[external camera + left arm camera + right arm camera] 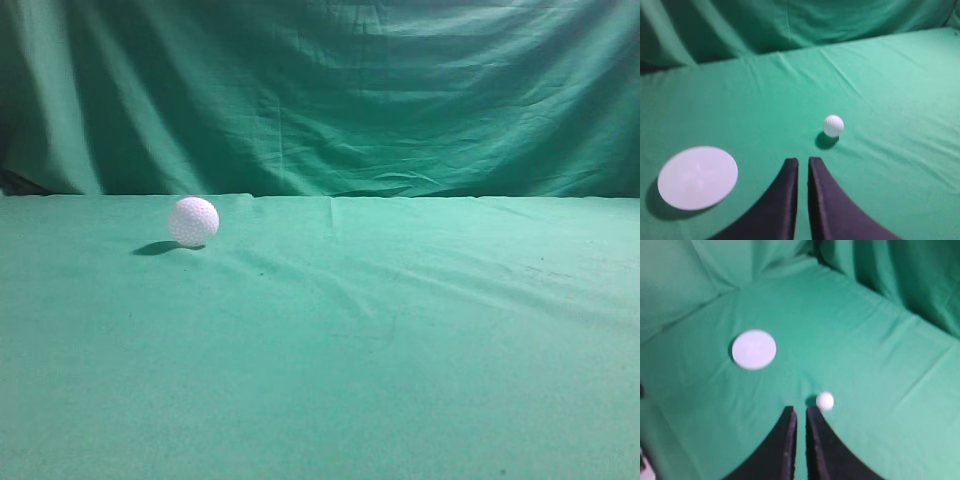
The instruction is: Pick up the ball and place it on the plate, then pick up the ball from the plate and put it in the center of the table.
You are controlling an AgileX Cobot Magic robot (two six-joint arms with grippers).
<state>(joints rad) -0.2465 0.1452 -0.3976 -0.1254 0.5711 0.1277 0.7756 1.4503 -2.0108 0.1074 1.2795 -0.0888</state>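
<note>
The white dimpled ball (194, 221) rests on the green table (400, 340), left of the middle and toward the back in the exterior view. It also shows in the left wrist view (833, 125) and the right wrist view (825, 401). A flat white round plate (697, 177) lies on the cloth left of the left gripper, and shows in the right wrist view (754, 349). My left gripper (803, 161) is shut and empty, short of the ball. My right gripper (800, 410) is shut and empty, high above the table with the ball just right of its tips. Neither gripper nor the plate shows in the exterior view.
A darker green draped curtain (320, 90) hangs behind the table's back edge. The cloth has slight wrinkles across the middle. A dark object shows at the left border of the right wrist view (642, 390).
</note>
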